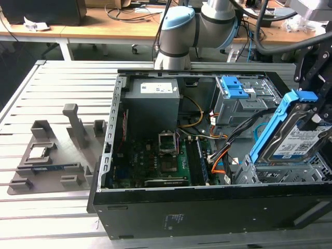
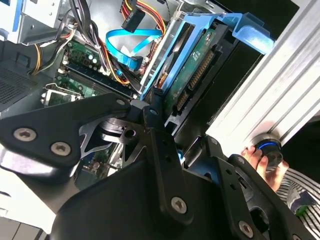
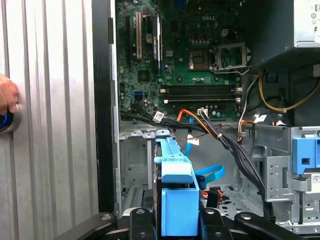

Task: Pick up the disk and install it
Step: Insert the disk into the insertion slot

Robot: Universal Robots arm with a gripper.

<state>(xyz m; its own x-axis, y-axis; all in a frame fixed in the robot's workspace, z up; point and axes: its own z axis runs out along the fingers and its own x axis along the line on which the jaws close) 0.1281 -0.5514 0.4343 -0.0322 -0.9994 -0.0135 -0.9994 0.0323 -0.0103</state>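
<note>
The gripper [image 3: 177, 220], fingers clamped on the disk [image 1: 295, 136], holds it tilted on edge above the drive bay [image 1: 259, 174] at the open computer case's [image 1: 207, 207] corner. Done well, seating it means squaring the blue frame to the bay and clearing the loose cables [image 3: 225, 140].

disk: silver-grey hard drive in blue plastic frame [image 1: 293, 136], lower end at silver metal drive bay | gripper [image 3: 176, 220]: cut off by first wrist view's edge | person's hand [image 3: 7, 95]: cropped
</note>
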